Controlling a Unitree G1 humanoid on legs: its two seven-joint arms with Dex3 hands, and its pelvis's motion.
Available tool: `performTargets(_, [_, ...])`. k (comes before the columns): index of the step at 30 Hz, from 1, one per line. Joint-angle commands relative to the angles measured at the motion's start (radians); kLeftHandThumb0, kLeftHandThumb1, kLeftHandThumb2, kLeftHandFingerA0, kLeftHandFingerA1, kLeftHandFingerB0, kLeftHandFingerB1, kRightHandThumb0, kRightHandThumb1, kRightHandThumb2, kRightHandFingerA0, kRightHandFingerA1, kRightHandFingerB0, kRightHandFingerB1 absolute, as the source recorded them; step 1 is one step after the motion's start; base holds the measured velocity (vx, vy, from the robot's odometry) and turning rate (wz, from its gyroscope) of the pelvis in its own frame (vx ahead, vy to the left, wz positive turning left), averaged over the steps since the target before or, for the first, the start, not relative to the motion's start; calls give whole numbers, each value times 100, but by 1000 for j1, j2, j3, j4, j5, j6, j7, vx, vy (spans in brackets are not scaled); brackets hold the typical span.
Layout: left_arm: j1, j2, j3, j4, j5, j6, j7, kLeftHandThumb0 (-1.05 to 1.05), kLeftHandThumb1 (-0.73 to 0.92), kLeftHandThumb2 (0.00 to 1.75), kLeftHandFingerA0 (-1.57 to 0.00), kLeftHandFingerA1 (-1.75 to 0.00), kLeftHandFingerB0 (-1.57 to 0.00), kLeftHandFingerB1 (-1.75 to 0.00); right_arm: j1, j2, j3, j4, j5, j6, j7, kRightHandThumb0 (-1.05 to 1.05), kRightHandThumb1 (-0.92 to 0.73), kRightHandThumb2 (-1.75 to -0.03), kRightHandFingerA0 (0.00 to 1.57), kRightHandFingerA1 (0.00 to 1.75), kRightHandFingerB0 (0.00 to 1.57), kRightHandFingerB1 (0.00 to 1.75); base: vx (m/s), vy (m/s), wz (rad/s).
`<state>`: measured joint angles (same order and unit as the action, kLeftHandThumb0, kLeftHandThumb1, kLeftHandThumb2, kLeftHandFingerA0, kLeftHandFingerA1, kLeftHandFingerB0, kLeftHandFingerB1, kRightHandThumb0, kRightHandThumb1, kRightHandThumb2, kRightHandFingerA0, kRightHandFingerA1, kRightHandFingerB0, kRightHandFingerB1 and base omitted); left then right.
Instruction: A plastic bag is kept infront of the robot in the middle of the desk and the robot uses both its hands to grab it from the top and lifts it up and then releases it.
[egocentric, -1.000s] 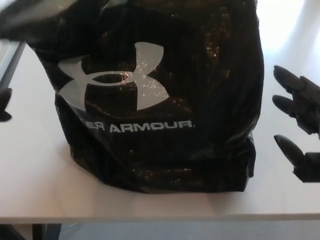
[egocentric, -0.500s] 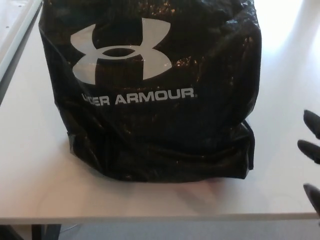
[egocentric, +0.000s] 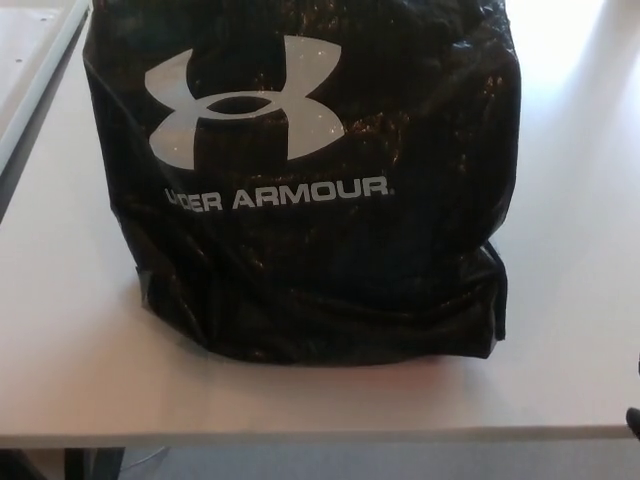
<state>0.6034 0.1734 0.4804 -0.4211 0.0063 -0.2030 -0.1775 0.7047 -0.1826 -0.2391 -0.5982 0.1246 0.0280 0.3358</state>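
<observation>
Black plastic bag, glossy and crinkled, upright in the middle of the white desk. Fills most of the head view, top cut off by the upper edge of the frame. Bottom resting flat on the desktop, close to the near edge, lower corners creased and bulging slightly outward. Large pale grey logo on the facing side, with a line of white lettering just beneath, its first letters lost in a fold. Nothing touching the bag.

Small dark sliver of the right hand at the lower right corner, at the desk's front edge and well apart from the bag; too little showing to tell whether spread or closed. Left hand out of frame.

Pale panel at upper left, beside the desk.
</observation>
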Motion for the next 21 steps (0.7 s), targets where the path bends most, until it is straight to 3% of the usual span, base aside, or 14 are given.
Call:
performTargets(1, [556, -267, -124, 166, -400, -653, -301, -81, 71, 104, -7, -20, -8, -23, 336, 91, -87, 244, 43, -795, 131, -66, -53, -89, 0, 29, 2, 27, 0, 0, 0])
performTargets(2, [568, -278, -134, 190, -395, -668, -299, -71, 68, 106, -2, -28, -2, -31, 330, 83, -84, 290, 9, -832, 111, -61, -53, -90, 0, 35, 0, 32, 0, 0, 0])
performTargets(4, [598, -288, -151, 202, -390, -654, -307, -71, 69, 107, -2, -30, -2, -32, 323, 83, -81, 330, -84, -867, 42, -67, -55, -92, 0, 36, 0, 32, 0, 0, 0])
performTargets(7, [597, -280, -142, 220, -398, -667, -318, -76, 72, 106, -1, -22, -9, -27, 292, 90, -39, 407, -148, -905, -10, -69, -56, -92, 2, 36, 2, 34, 0, 0, 0])
performTargets(9, [561, -273, -144, 292, -371, -715, -308, -71, 68, 106, -2, -30, -3, -32, 271, 94, -19, 413, -135, -887, -7, -67, -54, -91, 0, 36, 0, 34, 0, 0, 0])
performTargets(14, [503, -256, -122, 285, -354, -621, -281, -73, 68, 105, 0, -26, -11, -31, 228, 90, -23, 428, -168, -830, -51, -77, -58, -93, 5, 27, 5, 24, 0, 0, 0])
performTargets(15, [496, -257, -124, 277, -355, -607, -277, -78, 77, 73, -6, -22, -10, -23, 223, 86, -27, 428, -164, -817, -51, -77, -58, -93, 5, 26, 5, 23, 0, 0, 0])
performTargets(16, [483, -252, -120, 280, -346, -605, -269, -71, 68, 107, 0, -26, -2, -31, 210, 82, -31, 439, -133, -795, -37, -78, -59, -93, 3, 24, 5, 23, 0, 0, 0])
performTargets(21, [476, -248, -122, 300, -348, -619, -272, -81, 71, 105, -4, -18, -11, -24, 186, 64, -41, 476, -114, -788, -28, -80, -61, -96, 3, 21, 4, 21, 0, 0, 0])
